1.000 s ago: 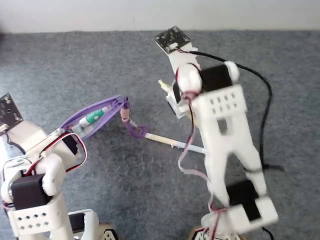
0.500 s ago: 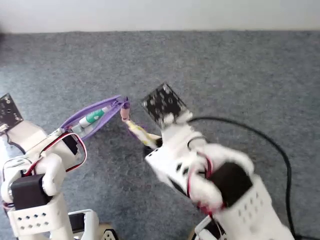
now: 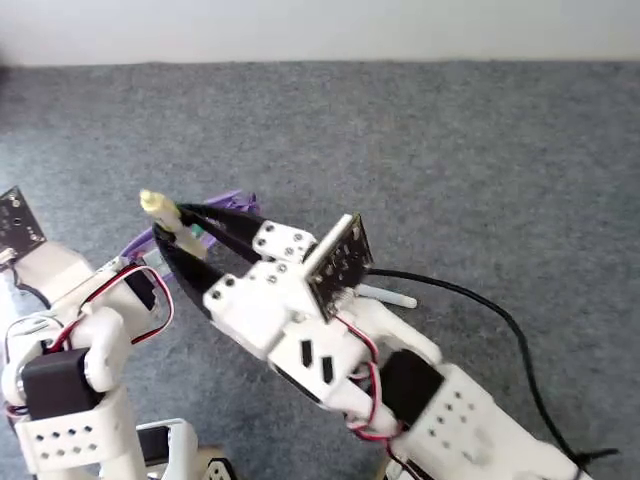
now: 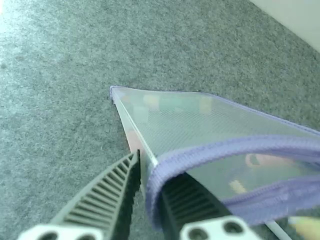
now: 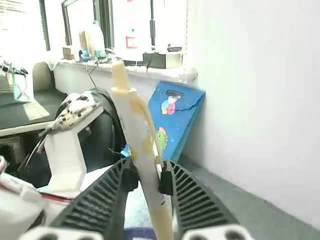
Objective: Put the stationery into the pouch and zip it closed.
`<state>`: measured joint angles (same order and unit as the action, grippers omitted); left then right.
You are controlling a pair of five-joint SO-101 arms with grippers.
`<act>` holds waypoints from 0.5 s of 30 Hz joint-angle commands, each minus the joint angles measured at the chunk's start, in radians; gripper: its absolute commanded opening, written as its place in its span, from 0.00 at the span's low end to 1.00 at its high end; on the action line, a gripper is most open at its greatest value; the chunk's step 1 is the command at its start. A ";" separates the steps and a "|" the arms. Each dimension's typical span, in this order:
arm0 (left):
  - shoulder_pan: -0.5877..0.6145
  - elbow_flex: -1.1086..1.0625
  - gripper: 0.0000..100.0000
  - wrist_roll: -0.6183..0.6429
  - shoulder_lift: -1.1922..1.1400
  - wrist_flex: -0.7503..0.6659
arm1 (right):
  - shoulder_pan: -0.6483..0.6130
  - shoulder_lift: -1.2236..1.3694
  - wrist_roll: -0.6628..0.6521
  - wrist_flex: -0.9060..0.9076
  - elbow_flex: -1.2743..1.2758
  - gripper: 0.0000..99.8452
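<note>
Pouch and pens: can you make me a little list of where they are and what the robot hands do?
pouch: purple, see-through, mouth open
left gripper: shut on the pouch's zip edge
right gripper: shut on the cream pen
cream pen: held over the pouch in the high view, not inside
white pen: lying on the grey carpet, apart from the pouch

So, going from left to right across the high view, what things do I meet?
Circuit board on the left arm → cream pen in the right gripper → white pen on the carpet. The pouch overlaps, so skipped.
</note>
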<state>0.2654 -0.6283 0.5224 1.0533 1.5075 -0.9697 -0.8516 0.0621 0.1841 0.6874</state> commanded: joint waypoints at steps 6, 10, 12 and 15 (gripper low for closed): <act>0.003 0.013 0.01 0.009 0.002 -0.020 | -0.007 0.171 0.008 -0.128 -0.005 0.01; 0.005 0.013 0.01 0.009 0.002 -0.020 | -0.001 0.216 0.008 -0.127 0.044 0.01; 0.005 0.013 0.01 0.009 0.002 -0.020 | 0.008 0.226 0.002 -0.117 0.098 0.02; 0.005 0.013 0.01 0.009 0.002 -0.020 | 0.025 0.203 0.002 -0.079 0.124 0.12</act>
<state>0.2654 -0.6283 0.5224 1.0533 1.5075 -0.9682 -0.6260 0.0621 0.0783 0.8178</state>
